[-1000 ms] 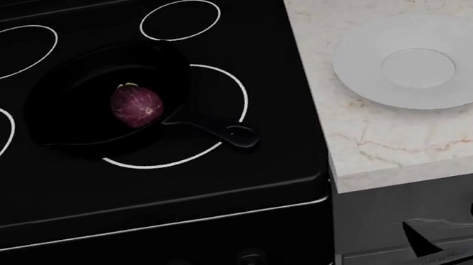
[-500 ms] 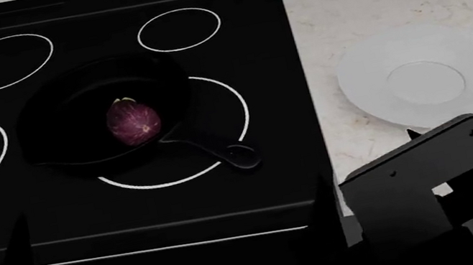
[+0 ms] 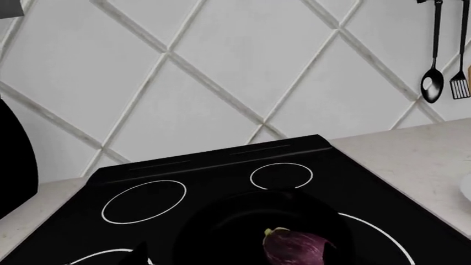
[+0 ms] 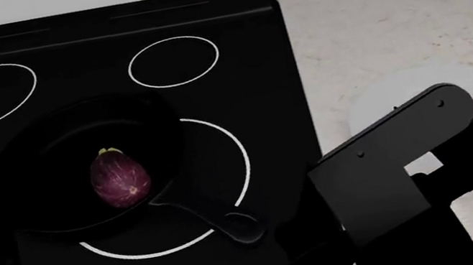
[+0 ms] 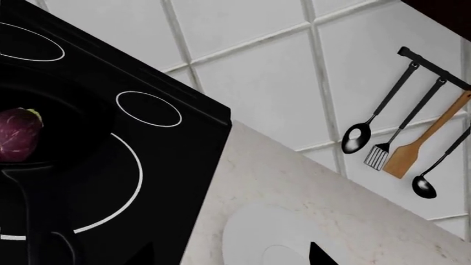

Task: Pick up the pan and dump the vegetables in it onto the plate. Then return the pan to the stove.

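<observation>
The black pan [image 4: 49, 173] sits on the stove [image 4: 244, 65] over the front right burner ring, with its handle [image 4: 224, 226] pointing to the front right. The purple eggplant [image 4: 119, 177] lies in it. The white plate [image 4: 377, 104] lies on the counter to the right, mostly hidden behind my right arm [image 4: 400, 176]. My right gripper [image 5: 229, 254] is open and empty, low over the counter between the stove edge and the plate [image 5: 272, 237]. My left gripper [image 3: 235, 256] is open and empty in front of the pan [image 3: 243, 221], close to the eggplant [image 3: 294, 247].
A marble counter [image 4: 374, 28] adjoins the stove on the right. Behind both is a white tiled wall [image 3: 220, 83]. A rack with ladles, a slotted turner and a wooden spatula [image 5: 423, 135] hangs on the wall above the counter. A dark object [image 3: 15, 160] stands left of the stove.
The head view has shifted, so stove and plate sit lower in the frame. My right arm has risen into view and now covers most of the plate. Pan and eggplant have not moved on the stove.
</observation>
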{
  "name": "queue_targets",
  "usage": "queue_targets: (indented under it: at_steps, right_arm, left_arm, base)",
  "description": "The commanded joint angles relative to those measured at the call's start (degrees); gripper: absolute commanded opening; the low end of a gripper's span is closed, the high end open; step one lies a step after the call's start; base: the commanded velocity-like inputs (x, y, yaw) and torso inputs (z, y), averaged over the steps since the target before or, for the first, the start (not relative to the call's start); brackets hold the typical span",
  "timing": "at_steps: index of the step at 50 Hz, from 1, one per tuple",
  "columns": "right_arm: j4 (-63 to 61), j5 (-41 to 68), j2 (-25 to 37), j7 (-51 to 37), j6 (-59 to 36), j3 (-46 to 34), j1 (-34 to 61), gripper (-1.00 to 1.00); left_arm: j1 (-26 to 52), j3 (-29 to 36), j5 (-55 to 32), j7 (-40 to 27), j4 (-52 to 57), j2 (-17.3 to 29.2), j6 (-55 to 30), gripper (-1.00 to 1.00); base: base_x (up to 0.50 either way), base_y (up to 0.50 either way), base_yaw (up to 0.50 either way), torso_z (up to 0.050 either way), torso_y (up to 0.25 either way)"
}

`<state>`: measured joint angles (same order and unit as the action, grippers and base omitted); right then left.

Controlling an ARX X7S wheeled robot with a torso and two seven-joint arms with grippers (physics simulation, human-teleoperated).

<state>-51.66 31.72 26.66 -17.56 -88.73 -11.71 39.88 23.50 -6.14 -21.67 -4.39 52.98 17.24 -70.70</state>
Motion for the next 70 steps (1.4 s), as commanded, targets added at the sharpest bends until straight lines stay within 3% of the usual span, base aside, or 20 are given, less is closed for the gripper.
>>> queue_targets:
  at_steps: [1,12,17,20,22,33,57,64,70]
  right_arm:
    - [1.4,13.2,2.1,-9.7,-1.0,0.2,3.7,1.0]
    - [8.9,14.2,1.9,-9.0,5.6,-3.6,4.3,1.0]
    - [19.1,12.1,0.5,-3.5,8.1,-13.6,8.2,1.0]
    - [24.1,13.4,-1.8,-0.4,7.6,-15.7,9.7,1.0]
    - [24.8,16.6,-3.0,1.9,7.6,-13.6,9.4,1.0]
    - [29.4,18.4,-3.3,6.5,6.1,-17.4,14.5,1.0]
    - [42.4,12.2,-9.1,15.1,16.2,-31.3,18.9,1.0]
    - [47.8,10.4,-9.5,17.8,20.6,-32.8,18.7,1.0]
    - [55.0,8.0,-10.7,21.0,25.9,-35.3,17.5,1.0]
  left_arm:
    - [0.9,-0.7,-1.1,-0.3,1.4,0.2,-1.7,1.0]
    - [0.6,-1.7,-1.7,-0.6,1.6,0.2,-2.0,1.0]
    - [0.3,-2.7,-1.1,-2.7,4.0,-0.1,-3.1,1.0]
    - [1.1,-5.3,-2.9,-2.4,5.0,-1.4,-5.7,1.0]
    - [1.0,-5.3,-3.1,-2.6,4.8,-1.5,-5.7,1.0]
    - [0.6,-4.5,-3.5,-3.6,4.2,-1.2,-4.8,1.0]
    - [-2.6,-3.2,-5.1,-4.2,4.8,0.3,-2.1,1.0]
    - [-2.2,-3.2,-8.5,-6.6,6.8,1.2,-3.5,1.0]
    - [-1.8,-3.5,-16.4,-13.0,6.8,3.8,-2.8,1.0]
  base:
    - [0.34,-0.04,0.0,0.049,0.072]
    - [0.33,-0.04,0.0,0.049,0.072]
    - [0.03,-0.01,0.0,0.017,0.017]
    - [0.0,0.0,0.0,0.0,0.0]
    - [0.0,0.0,0.0,0.0,0.0]
    - [0.0,0.0,0.0,0.0,0.0]
    - [0.0,0.0,0.0,0.0,0.0]
    - [0.0,0.0,0.0,0.0,0.0]
    - [0.0,0.0,0.0,0.0,0.0]
